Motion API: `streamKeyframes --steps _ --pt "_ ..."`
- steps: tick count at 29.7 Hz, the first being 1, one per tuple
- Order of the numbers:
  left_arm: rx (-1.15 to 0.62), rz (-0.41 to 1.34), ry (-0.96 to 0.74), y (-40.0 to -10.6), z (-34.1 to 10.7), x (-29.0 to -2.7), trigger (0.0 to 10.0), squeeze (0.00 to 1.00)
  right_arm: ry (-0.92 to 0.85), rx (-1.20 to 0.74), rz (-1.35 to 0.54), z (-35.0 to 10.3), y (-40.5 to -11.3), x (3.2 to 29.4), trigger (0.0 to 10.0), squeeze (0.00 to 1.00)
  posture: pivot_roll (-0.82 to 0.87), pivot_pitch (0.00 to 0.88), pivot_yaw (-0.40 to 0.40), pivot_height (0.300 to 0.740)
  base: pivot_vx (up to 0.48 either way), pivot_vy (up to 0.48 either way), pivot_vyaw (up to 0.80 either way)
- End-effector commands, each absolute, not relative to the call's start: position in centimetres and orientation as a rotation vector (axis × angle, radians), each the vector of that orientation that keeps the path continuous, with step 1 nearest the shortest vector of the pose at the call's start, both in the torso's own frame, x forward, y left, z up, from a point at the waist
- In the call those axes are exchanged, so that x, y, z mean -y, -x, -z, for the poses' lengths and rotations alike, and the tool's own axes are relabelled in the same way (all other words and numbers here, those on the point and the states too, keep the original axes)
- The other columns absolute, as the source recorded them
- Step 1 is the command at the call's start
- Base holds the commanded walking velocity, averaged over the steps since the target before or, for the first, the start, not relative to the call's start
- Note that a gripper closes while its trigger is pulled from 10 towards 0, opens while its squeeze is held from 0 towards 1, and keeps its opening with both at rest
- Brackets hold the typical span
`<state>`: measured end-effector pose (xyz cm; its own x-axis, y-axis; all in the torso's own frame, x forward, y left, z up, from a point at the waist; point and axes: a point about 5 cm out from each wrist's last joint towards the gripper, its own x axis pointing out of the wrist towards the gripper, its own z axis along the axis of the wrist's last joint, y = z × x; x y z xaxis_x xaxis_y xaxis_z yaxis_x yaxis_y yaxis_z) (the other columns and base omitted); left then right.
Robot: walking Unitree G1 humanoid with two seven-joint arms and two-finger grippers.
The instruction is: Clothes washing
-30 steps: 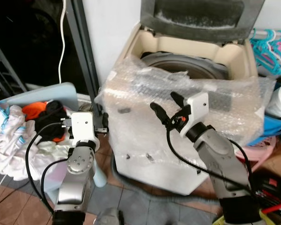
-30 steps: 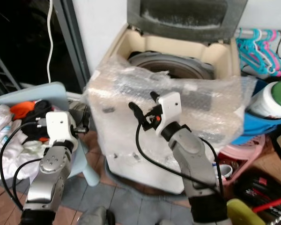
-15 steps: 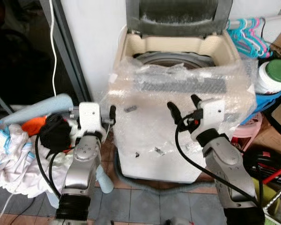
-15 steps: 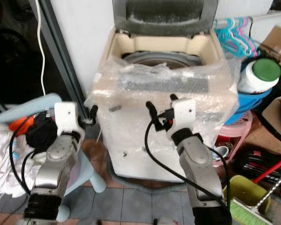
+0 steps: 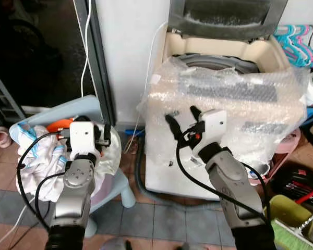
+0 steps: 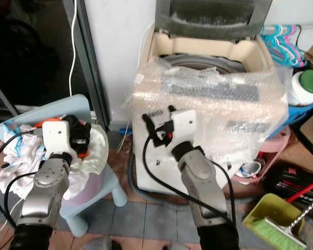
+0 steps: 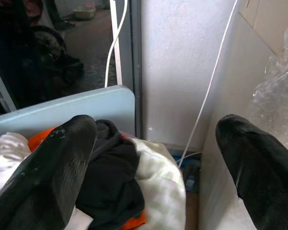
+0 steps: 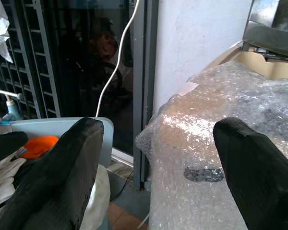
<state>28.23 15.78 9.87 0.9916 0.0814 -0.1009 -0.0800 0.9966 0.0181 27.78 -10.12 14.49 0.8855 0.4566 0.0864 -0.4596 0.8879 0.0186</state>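
Both claws gape, the left claw (image 5: 105, 136) just above the clothes (image 5: 41, 156), the right claw (image 5: 181, 119) before the washing machine (image 5: 224, 99).

The washing machine (image 5: 219, 99) is a cream top-loader with its grey lid (image 5: 227, 18) raised upright against the wall, so the round drum opening (image 5: 224, 62) is exposed. Clear bubble wrap (image 5: 235, 120) drapes over its front edge and control panel and hangs down its front face. Just beside the machine, on its left, a heap of clothes (image 5: 52, 151) rests on a pale blue plastic chair (image 6: 101, 192): mostly white cloth, with an orange piece (image 7: 43, 139) and a black piece (image 7: 110, 177) lying on top near the chair's backrest.
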Motion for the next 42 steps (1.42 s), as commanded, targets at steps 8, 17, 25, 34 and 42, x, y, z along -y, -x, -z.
streamKeyframes --steps 8,17,25,34,42 --pt "-0.089 -0.048 -0.021 -27.4 -9.9 -14.6 10.0 0.0 0.015 0.114 -0.473 -14.8 -28.4 10.6 10.0 0.0 -0.01 0.0 -0.013 0.74 0.0 0.0 0.22" --pt "-0.105 -0.041 -0.004 -27.5 -9.9 -14.1 10.0 0.0 -0.014 0.102 -0.44 -14.7 -28.1 10.8 10.0 0.0 -0.03 0.0 -0.001 0.74 0.0 0.0 0.8" --pt "-0.098 -0.063 -0.003 -27.4 -10.1 -14.4 10.0 0.0 0.009 0.132 -0.384 -14.9 -29.3 11.0 10.0 0.0 -0.02 0.0 -0.004 0.74 0.0 0.0 0.8" --pt "-0.086 -0.043 -0.029 -27.1 -10.6 -15.4 10.0 0.0 0.0 0.14 -0.27 -15.6 -29.6 12.5 10.0 0.0 -0.03 0.0 0.044 0.74 0.0 0.0 0.8" --pt "-0.126 0.001 -0.115 -24.8 -9.2 -17.1 10.0 0.0 -0.012 0.059 -0.099 -13.4 -28.2 14.8 10.0 0.0 -0.03 0.0 0.036 0.74 0.0 0.0 0.7"
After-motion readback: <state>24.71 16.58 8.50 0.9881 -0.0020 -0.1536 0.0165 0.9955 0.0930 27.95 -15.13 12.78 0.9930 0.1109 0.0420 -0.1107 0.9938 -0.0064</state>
